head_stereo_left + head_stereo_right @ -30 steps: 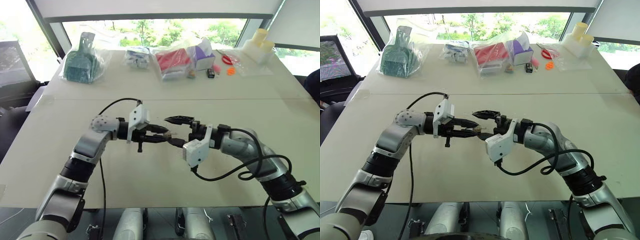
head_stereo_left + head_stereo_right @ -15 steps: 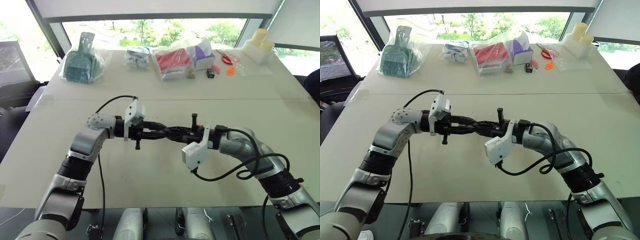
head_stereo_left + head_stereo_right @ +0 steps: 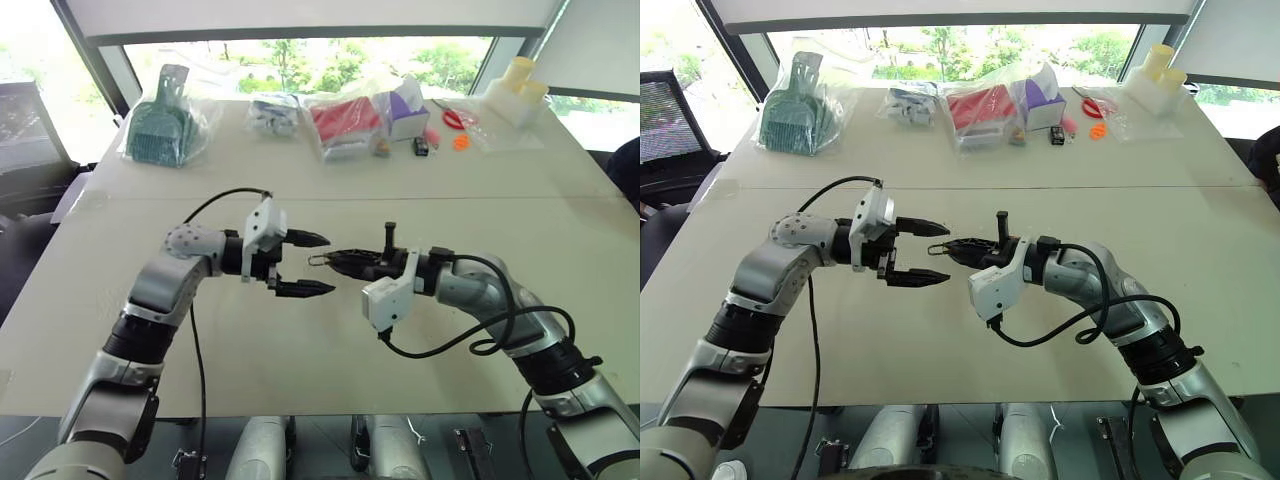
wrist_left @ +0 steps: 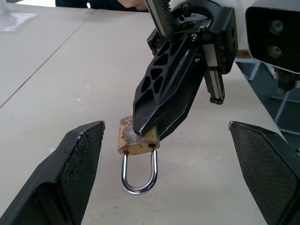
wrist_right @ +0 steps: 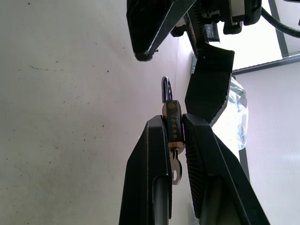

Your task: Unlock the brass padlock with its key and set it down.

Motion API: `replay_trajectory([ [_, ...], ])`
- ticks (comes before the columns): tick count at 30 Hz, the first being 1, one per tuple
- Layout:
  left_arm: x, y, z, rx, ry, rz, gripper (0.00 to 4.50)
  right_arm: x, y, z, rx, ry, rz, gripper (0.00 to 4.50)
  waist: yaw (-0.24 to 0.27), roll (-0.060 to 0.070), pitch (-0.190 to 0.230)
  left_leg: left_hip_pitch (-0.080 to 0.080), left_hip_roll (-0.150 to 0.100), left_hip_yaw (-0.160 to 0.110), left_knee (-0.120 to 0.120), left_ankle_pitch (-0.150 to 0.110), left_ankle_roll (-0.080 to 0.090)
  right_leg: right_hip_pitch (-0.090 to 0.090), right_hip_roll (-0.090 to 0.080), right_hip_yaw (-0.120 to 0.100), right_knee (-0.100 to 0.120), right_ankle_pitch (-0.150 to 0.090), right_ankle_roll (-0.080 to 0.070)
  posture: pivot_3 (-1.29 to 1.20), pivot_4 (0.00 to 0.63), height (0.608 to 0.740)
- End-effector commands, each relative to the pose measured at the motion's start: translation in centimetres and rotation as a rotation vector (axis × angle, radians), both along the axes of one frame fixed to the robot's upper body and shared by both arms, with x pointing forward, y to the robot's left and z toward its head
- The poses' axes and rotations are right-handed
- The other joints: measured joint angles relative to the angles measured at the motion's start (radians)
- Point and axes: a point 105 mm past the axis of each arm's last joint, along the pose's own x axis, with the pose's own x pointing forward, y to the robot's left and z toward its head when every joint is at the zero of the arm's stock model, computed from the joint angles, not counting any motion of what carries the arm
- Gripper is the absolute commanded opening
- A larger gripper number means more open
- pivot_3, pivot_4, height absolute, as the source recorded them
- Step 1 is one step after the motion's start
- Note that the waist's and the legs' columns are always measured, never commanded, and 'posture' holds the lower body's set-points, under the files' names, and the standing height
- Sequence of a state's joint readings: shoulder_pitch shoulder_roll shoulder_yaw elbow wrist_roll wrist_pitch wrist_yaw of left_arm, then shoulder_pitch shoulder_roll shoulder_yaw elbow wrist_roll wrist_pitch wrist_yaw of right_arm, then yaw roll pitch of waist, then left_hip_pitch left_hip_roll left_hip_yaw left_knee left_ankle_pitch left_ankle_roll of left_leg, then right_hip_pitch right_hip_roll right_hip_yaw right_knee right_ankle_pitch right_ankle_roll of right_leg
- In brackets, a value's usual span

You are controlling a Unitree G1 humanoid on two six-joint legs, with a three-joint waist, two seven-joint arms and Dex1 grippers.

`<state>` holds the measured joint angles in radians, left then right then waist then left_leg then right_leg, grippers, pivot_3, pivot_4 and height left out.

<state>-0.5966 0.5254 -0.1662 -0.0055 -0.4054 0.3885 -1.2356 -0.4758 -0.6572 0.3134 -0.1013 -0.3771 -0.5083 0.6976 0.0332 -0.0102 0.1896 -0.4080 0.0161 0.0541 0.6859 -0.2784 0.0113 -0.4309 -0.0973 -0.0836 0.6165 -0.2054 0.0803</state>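
Observation:
The brass padlock (image 4: 136,140) is held above the table, its silvery shackle (image 4: 138,173) sticking out free with both ends in the body. My right gripper (image 5: 173,118) is shut on the padlock body. The key (image 5: 175,171) sits in the padlock's underside, tucked between the right fingers (image 5: 154,154). My left gripper (image 3: 328,264) is open, one finger on each side of the shackle (image 3: 318,260) and touching nothing. Both grippers meet over the near middle of the table (image 3: 300,340), pointing at each other.
Along the table's far edge lie a bagged green dustpan (image 3: 160,125), a bagged white item (image 3: 272,112), a bag with a red thing (image 3: 345,122), a purple box (image 3: 405,108), red-handled scissors (image 3: 456,120) and pale bottles (image 3: 520,85). A seam (image 3: 500,197) crosses the table behind the grippers.
My right gripper closed on the padlock, which the left gripper held a second ago. The left gripper has since opened wide and let go.

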Motion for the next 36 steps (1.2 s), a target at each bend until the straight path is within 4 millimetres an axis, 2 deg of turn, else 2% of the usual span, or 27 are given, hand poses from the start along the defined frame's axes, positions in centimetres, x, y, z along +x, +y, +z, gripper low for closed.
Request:
replay_trajectory([
  [1, 0.1, 0.6, 1.5, -0.033, -0.046, 0.029, 4.43, 0.1, 0.1, 1.6, 0.04, -0.04, 0.009, 0.0, 0.0, 0.0, 0.0, 0.0, 0.0, 0.0, 0.0, 0.0, 0.0, 0.0, 0.0, 0.0, 0.0, 0.0, 0.0, 0.0, 0.15, 0.74],
  [4, 0.0, 0.9, 1.3, -0.029, -0.041, 0.036, 3.56, 0.2, 0.2, 1.6, 0.043, -0.039, 0.009, 0.0, 0.0, 0.0, 0.0, 0.0, 0.0, 0.0, 0.0, 0.0, 0.0, 0.0, 0.0, 0.0, 0.0, 0.0, 0.0, 0.0, 0.15, 0.74],
  [10, 0.1, 1.1, 1.0, -0.032, -0.03, 0.056, 0.62, 0.1, 0.2, 1.7, 0.038, -0.039, 0.011, 0.0, 0.0, 0.0, 0.0, 0.0, 0.0, 0.0, 0.0, 0.0, 0.0, 0.0, 0.0, 0.0, 0.0, 0.0, 0.0, 0.0, 0.15, 0.74],
  [11, 0.1, 1.1, 0.9, -0.032, -0.028, 0.06, 0.2, 0.1, 0.1, 1.7, 0.038, -0.039, 0.011, 0.0, 0.0, 0.0, 0.0, 0.0, 0.0, 0.0, 0.0, 0.0, 0.0, 0.0, 0.0, 0.0, 0.0, 0.0, 0.0, 0.0, 0.15, 0.74],
  [12, 0.2, 1.1, 0.9, -0.032, -0.027, 0.063, 0.03, 0.1, 0.1, 1.7, 0.037, -0.039, 0.011, 0.0, 0.0, 0.0, 0.0, 0.0, 0.0, 0.0, 0.0, 0.0, 0.0, 0.0, 0.0, 0.0, 0.0, 0.0, 0.0, 0.0, 0.15, 0.74],
  [23, 1.0, 1.0, -1.7, 0.044, -0.035, 0.095, 0.03, 0.2, 0.1, 1.9, 0.032, -0.043, 0.012, 0.0, 0.0, 0.0, 0.0, 0.0, 0.0, 0.0, 0.0, 0.0, 0.0, 0.0, 0.0, 0.0, 0.0, 0.0, 0.0, 0.0, 0.15, 0.74],
  [36, 2.4, 1.3, -1.5, 0.025, -0.078, 0.165, 0.03, 0.2, 0.1, 1.5, 0.029, -0.029, 0.005, 0.0, 0.0, 0.0, 0.0, 0.0, 0.0, 0.0, 0.0, 0.0, 0.0, 0.0, 0.0, 0.0, 0.0, 0.0, 0.0, 0.0, 0.15, 0.74],
])
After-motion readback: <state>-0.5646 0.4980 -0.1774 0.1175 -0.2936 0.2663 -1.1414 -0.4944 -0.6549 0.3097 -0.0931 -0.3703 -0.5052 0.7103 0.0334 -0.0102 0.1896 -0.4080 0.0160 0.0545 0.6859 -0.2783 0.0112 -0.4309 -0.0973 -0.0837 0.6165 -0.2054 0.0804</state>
